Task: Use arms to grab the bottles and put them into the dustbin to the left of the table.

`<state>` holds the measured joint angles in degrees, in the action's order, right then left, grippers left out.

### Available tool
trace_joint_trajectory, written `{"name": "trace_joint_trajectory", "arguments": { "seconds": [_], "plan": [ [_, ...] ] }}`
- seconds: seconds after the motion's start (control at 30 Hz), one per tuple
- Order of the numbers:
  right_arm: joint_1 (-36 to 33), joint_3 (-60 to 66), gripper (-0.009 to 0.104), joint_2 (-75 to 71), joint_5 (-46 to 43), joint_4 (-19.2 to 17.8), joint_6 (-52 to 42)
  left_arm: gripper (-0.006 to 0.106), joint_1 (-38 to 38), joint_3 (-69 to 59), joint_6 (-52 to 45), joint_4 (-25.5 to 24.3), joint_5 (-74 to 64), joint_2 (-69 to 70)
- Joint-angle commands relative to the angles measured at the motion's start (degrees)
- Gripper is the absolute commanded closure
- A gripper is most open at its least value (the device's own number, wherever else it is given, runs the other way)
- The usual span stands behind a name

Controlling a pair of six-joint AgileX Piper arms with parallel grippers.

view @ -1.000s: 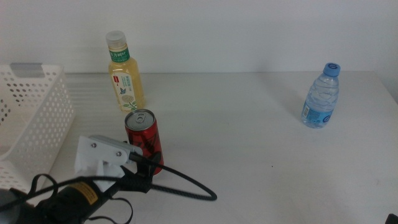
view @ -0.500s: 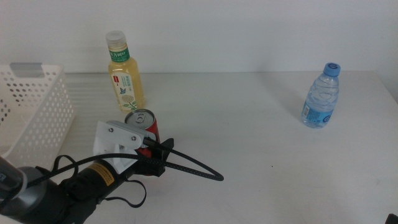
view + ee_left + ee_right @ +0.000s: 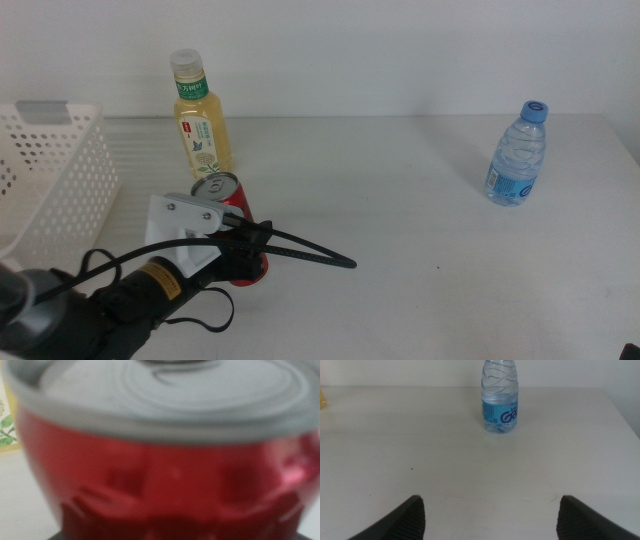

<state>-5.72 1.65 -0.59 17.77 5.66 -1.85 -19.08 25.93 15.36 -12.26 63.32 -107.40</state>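
The slim red can [image 3: 222, 190] stands tilted near the table's front left, its silver top leaning toward the dustbin [image 3: 60, 180]. My left gripper [image 3: 243, 260] is right at the can's lower body, hidden behind the white wrist casing. In the left wrist view the can [image 3: 165, 475] fills the whole picture, blurred, and no jaws show. The yellow-drink bottle [image 3: 203, 125] stands upright behind the can. The clear water bottle [image 3: 518, 155] stands far right. It also shows in the right wrist view [image 3: 500, 400], well ahead of my open, empty right gripper [image 3: 490, 520].
The white table [image 3: 400, 230] stretches wide between the can and the water bottle. A thick black cable [image 3: 315, 260] loops out to the right of the left wrist. The dustbin's perforated wall is about a hand's width left of the left arm.
The left arm pushed forward onto the red can, covering more of it. The can went from upright to tilted, its top shifting left. The other bottles stayed put.
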Motion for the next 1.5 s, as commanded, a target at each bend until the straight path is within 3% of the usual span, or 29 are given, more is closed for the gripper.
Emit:
{"name": "trace_joint_trajectory", "arguments": {
  "seconds": [0.0, 0.1, 0.2, 0.37, 0.5, 0.6, 0.83, 1.03, 1.13, 1.2, 1.4, 1.47],
  "plan": [
    [0.26, -0.50, 0.025, -1.52, -4.26, -0.21, -0.58, 0.106, 0.10, -0.18, 3.05, 0.18, 9.60, 5.99],
    [0.26, -0.50, 0.025, -1.52, -4.26, -0.21, -0.58, 0.106, 1.62, -1.41, 7.70, -0.38, 3.90, 11.50],
    [0.26, -0.50, 0.025, -1.52, -4.26, -0.21, -0.58, 0.106, 4.22, -1.30, 10.13, -4.93, -6.15, 18.54],
    [0.26, -0.50, 0.025, -1.52, -4.26, -0.21, -0.58, 0.106, 9.18, 1.05, 19.61, -15.50, -23.56, 31.76],
    [0.26, -0.50, 0.025, -1.52, -4.26, -0.21, -0.58, 0.106, 11.63, 5.03, 30.25, -27.76, -37.22, 39.30],
    [0.26, -0.50, 0.025, -1.52, -4.26, -0.21, -0.58, 0.106, 11.87, 8.28, 39.05, -36.95, -42.93, 42.54],
    [0.26, -0.50, 0.025, -1.52, -4.26, -0.21, -0.58, 0.106, 11.87, 14.79, 53.47, -50.86, -46.73, 44.79],
    [0.26, -0.50, 0.025, -1.52, -4.26, -0.21, -0.58, 0.106, 11.87, 17.11, 57.35, -52.73, -47.86, 44.79],
    [0.26, -0.50, 0.025, -1.52, -4.26, -0.21, -0.58, 0.106, 11.87, 18.10, 54.54, -49.56, -52.18, 44.79],
    [0.26, -0.50, 0.025, -1.52, -4.26, -0.21, -0.58, 0.106, 11.87, 18.18, 46.16, -42.41, -54.90, 44.90],
    [0.26, -0.50, 0.025, -1.52, -4.26, -0.21, -0.58, 0.106, 11.87, 21.92, 5.74, -7.41, -69.78, 45.17],
    [0.26, -0.50, 0.025, -1.52, -4.26, -0.21, -0.58, 0.106, 11.87, 24.91, -7.01, 2.19, -75.20, 44.96]
  ]
}}
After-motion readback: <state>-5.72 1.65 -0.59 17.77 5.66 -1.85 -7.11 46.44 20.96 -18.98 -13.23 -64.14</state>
